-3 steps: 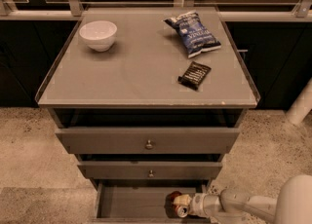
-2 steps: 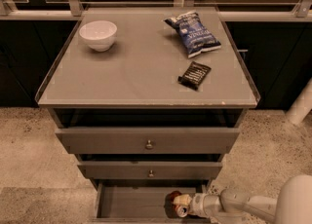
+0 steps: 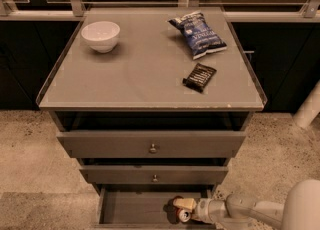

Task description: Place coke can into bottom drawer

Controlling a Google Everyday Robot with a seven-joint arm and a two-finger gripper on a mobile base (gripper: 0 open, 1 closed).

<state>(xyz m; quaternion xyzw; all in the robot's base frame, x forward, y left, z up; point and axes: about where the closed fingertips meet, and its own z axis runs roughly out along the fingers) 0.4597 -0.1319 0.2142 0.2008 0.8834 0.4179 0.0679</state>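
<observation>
Speckled floor, grey cabinet with the bottom drawer (image 3: 130, 208) standing open. From the right, the gripper (image 3: 181, 210) reaches low over the tray's right end, fingers opening at the coke can (image 3: 184, 216). The can is tilted, its silver top toward the camera, and the drawer floor lies directly beneath.

Smooth plastic end effector (image 3: 182, 208) inside the matt grey bottom drawer (image 3: 135, 207).
</observation>
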